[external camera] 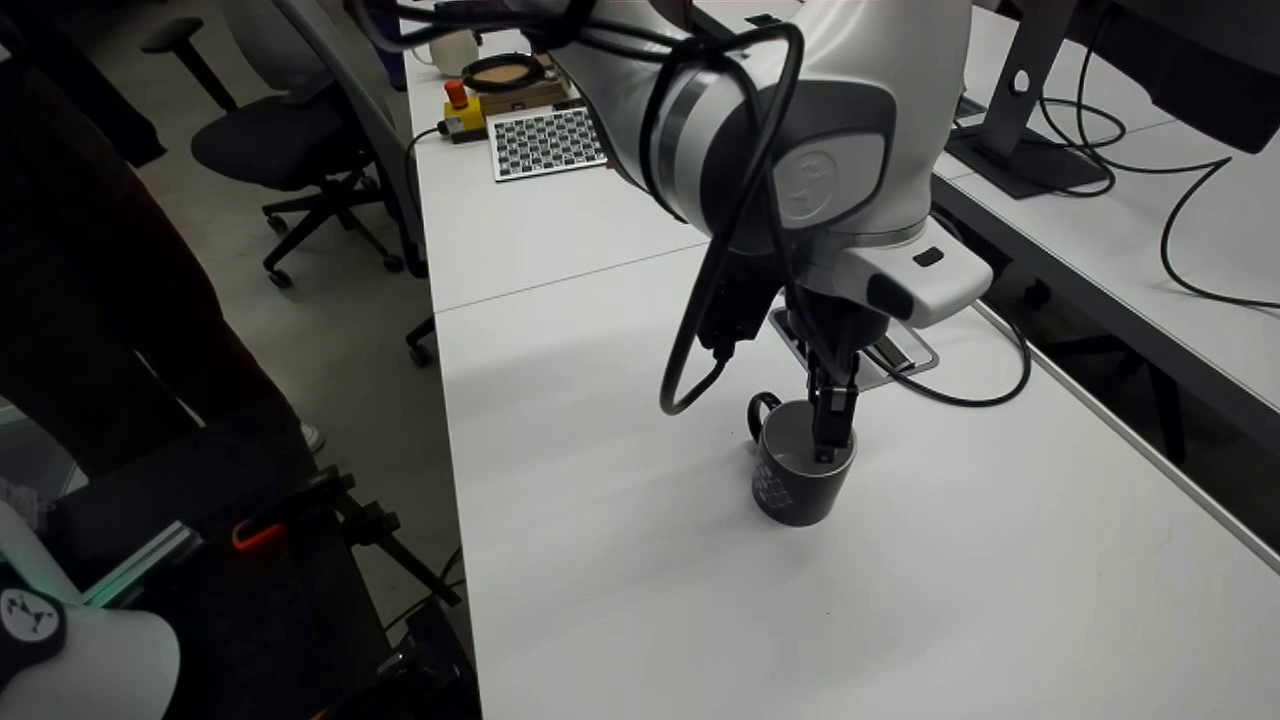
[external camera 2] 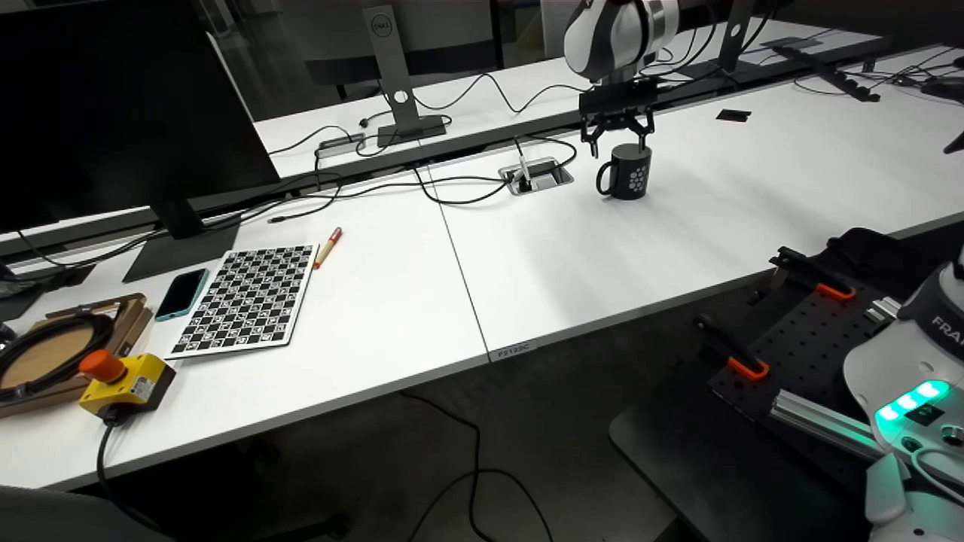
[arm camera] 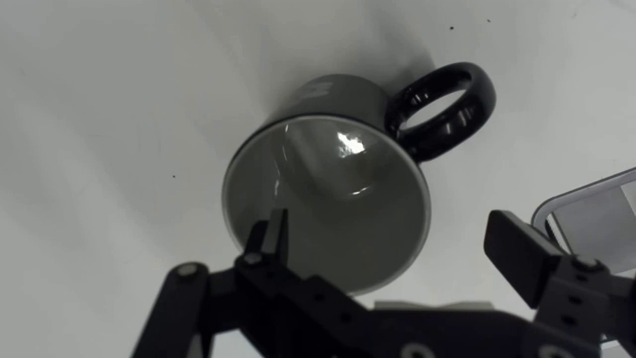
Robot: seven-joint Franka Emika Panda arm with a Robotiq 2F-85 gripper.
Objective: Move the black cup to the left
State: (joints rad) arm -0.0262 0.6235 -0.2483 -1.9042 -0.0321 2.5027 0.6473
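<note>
The black cup (external camera: 798, 495) stands upright on the white table, under my gripper (external camera: 826, 456). In an exterior view the cup (external camera 2: 621, 181) shows a pale dotted mark on its side, and its loop handle points toward the cable box. My gripper (external camera 2: 619, 148) is open, pointing down. One finger is at the cup's mouth; the other is outside, on the handle side. In the wrist view the left finger of the gripper (arm camera: 392, 236) overlaps the mouth of the cup (arm camera: 343, 97) and the right finger is apart from it. I cannot tell how deep the left finger reaches.
A recessed cable box (external camera 2: 559, 178) with cables lies beside the cup on its handle side. Farther along the table are a checkered board (external camera 2: 252, 297), a marker (external camera 2: 328, 247), a phone (external camera 2: 181, 293), a yellow stop button (external camera 2: 128, 384) and a monitor (external camera 2: 128, 113).
</note>
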